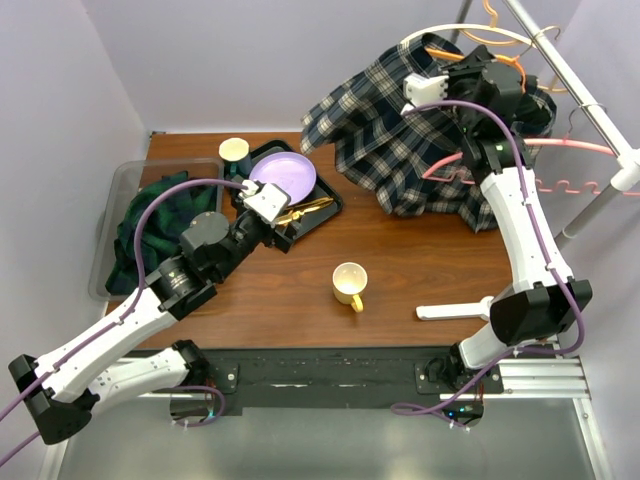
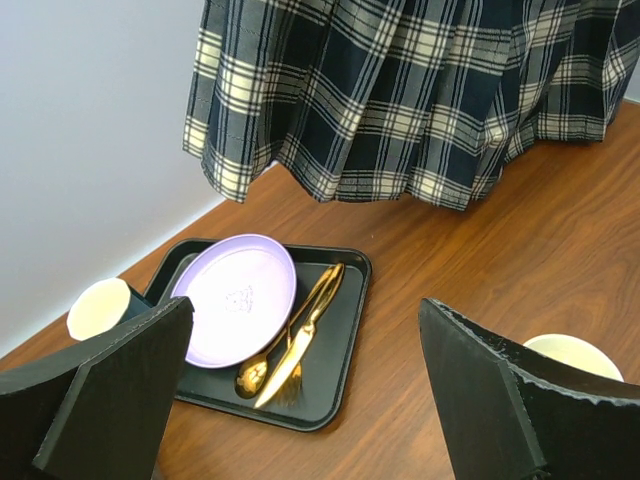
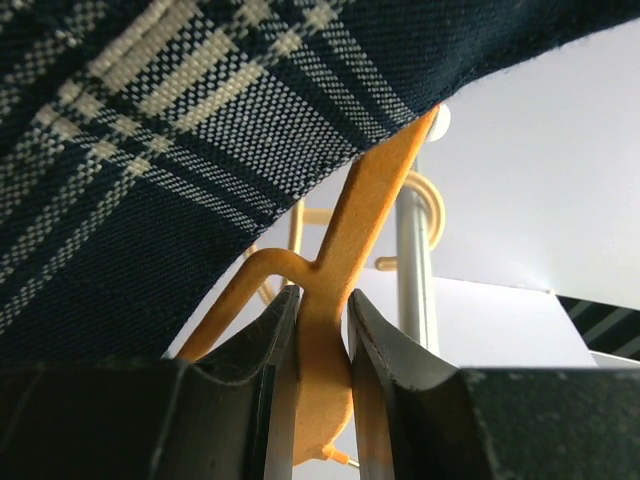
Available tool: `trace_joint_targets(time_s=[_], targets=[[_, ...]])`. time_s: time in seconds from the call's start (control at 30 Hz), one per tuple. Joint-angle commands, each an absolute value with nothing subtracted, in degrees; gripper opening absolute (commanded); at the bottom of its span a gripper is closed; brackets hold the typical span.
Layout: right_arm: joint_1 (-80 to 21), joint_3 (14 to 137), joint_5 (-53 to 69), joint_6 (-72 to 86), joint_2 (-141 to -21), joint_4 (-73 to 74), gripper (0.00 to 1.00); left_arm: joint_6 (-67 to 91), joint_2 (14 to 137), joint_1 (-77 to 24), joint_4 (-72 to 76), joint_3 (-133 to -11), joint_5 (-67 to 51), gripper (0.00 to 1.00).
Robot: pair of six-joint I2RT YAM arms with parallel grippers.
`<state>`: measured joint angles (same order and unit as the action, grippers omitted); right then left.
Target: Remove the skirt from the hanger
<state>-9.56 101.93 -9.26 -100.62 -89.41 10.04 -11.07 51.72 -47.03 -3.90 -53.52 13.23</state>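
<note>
A navy and white plaid skirt hangs from an orange hanger at the back right, its hem reaching down toward the table. My right gripper is raised at the skirt's top and is shut on the orange hanger, pinched between both fingers under the plaid cloth. My left gripper is open and empty, raised high above the table; the skirt's hem hangs ahead of it in the left wrist view.
A black tray holds a purple plate and gold cutlery. A dark cup stands at its left, a yellow mug at mid-table. A grey bin with green plaid cloth sits left. A metal rail carries pink and orange hangers.
</note>
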Motion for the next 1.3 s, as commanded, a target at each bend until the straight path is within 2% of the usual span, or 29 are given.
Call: trace_joint_targets(time_s=[0.0,1.27], targets=[[-9.23,108.10,-7.38,-103.18,-87.71,4.22,0.00,-9.93,50.54,-47.37,-0.79,-52.91,12.83,1.00],[-9.49,109.69,0.96,-100.73,-84.46,1.58,0.00,-8.35,49.39,-47.29,-0.88,-53.00,12.48,1.00]])
